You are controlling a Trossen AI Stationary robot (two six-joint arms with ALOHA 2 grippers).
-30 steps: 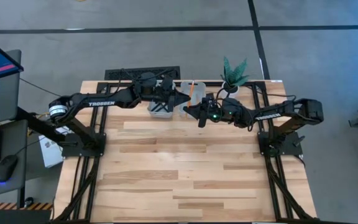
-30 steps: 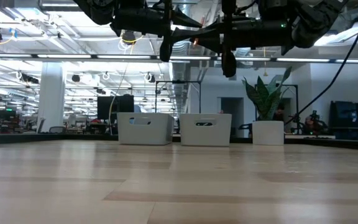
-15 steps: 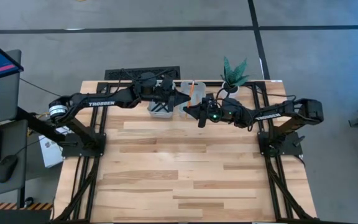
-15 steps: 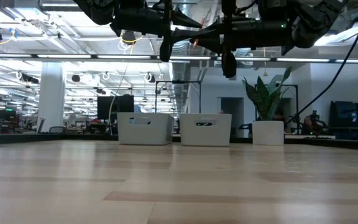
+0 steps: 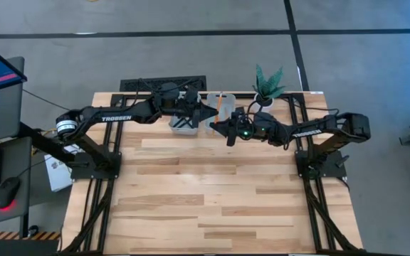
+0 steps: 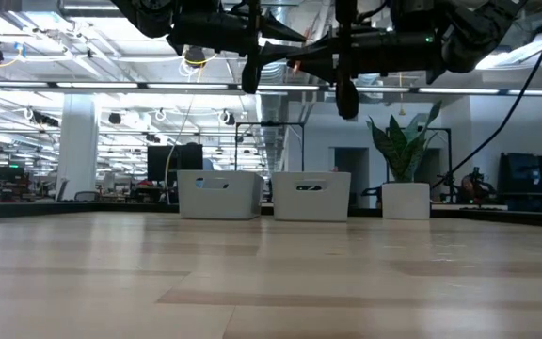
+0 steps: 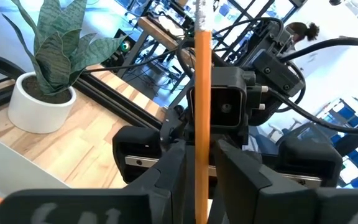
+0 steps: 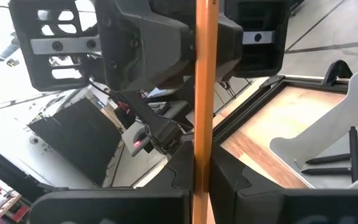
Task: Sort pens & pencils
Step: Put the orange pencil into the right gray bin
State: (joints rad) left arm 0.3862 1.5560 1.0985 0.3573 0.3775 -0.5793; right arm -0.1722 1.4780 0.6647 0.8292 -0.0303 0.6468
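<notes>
High view: "TROSSEN" reads on the left arm; the left hand [image 5: 206, 114] and right hand [image 5: 219, 128] meet over the grey trays [image 5: 185, 122] at the bench's [image 5: 205, 206] far edge, open boards behind them.

Left wrist view: fingers clamp an orange pencil [image 7: 200, 112].

Right wrist view: fingers clamp the same pencil; three pens [image 8: 344, 158] lie in a tray beyond.

Counts: two arms, so two grippers, left gripper [image 7: 194, 180] and right gripper [image 8: 202, 180], with one orange pencil [image 8: 204, 81] between them. Two grey trays on the worktop [image 5: 212, 192], left tray [image 6: 218, 195] and right tray [image 6: 310, 196]; three black pens [image 8: 340, 158] visible in one tray, a second pencil [image 5: 220, 99] showing at the right tray. One potted plant [image 5: 267, 85].
</notes>
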